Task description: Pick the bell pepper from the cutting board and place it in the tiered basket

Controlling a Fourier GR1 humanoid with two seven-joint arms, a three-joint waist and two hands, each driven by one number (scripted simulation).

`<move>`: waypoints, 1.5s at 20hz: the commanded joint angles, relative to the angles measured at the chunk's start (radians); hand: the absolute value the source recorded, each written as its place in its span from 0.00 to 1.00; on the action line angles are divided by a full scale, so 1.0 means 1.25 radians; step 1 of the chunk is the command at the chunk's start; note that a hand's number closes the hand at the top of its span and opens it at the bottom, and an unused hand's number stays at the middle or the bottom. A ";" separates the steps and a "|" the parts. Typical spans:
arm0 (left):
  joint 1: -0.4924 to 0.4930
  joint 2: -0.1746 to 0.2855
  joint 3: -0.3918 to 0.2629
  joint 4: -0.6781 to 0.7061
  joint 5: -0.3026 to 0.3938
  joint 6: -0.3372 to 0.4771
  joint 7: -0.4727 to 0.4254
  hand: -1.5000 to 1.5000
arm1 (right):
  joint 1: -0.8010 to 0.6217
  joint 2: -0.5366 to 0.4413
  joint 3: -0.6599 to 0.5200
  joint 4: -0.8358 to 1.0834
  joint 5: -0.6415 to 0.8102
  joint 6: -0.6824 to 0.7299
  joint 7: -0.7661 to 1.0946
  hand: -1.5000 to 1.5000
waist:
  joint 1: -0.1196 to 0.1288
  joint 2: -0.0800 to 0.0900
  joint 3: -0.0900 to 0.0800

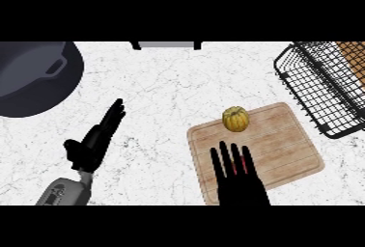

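One squash (236, 119) sits on one board (285, 144), just ahead of the right hand (242, 185), fingers straight, empty; left hand (92, 142) likewise, over counter (171, 87); one basket (314, 91), one pan (28, 77), both cut off.

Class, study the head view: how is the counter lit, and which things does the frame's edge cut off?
Head view: light falls evenly on the counter, no glare; the squash casts no distinct shadow on the cutting board; the black right hand reads as a silhouette; the dark pan upper left and wire basket upper right are cropped.
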 commanded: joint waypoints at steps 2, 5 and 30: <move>0.006 -0.020 0.012 -0.029 -0.030 -0.011 0.034 0.50 | 0.023 0.025 -0.021 0.054 0.045 -0.032 -0.002 0.00 | 0.001 0.000 0.000; 0.012 -0.004 0.026 -0.071 -0.017 -0.029 0.066 0.50 | 0.048 -0.015 -0.064 0.111 0.050 -0.110 -0.042 0.00 | 0.003 0.000 0.000; 0.015 -0.071 0.124 -0.004 -0.105 -0.107 0.027 0.50 | 0.042 0.044 -0.174 0.251 0.059 -0.289 -0.336 1.00 | 0.001 0.000 0.000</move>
